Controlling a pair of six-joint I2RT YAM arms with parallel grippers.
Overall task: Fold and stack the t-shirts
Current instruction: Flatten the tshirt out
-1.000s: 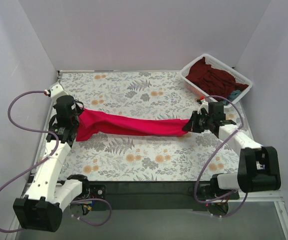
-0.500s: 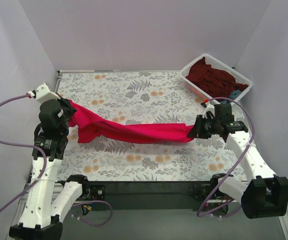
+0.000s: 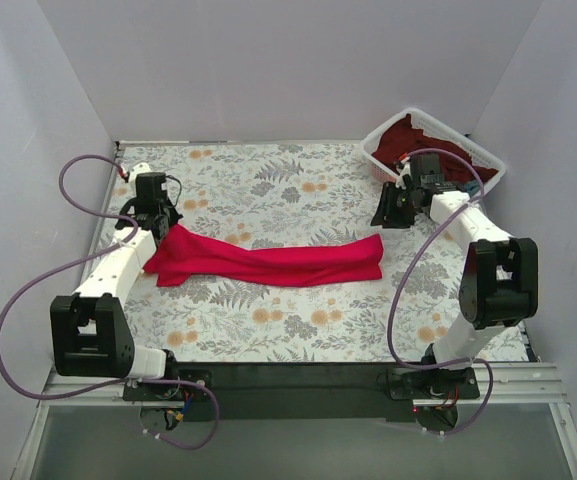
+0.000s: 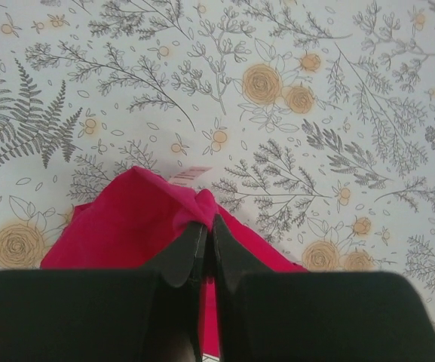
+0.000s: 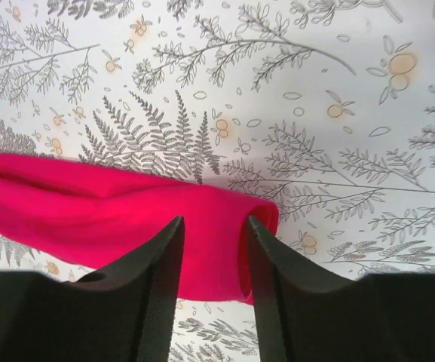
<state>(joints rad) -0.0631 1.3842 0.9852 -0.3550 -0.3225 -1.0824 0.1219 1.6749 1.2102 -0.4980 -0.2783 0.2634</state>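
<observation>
The white left arm (image 3: 118, 268) runs from its base at 7 o'clock up to 10 o'clock, wrist tipped down. Its black 2-finger left gripper (image 4: 206, 226) has the jaws pressed together, pinching a fold of the crimson-red cloth t-shirt (image 4: 119, 226). The white right arm (image 3: 473, 222) reaches from 5 o'clock to 2 o'clock. Its black right gripper (image 5: 211, 226) points down, fingers spread, holding nothing.

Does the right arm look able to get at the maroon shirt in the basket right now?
Probably yes. Its end effector is open and empty, right beside the basket, and the maroon shirt lies uncovered on top.
</observation>
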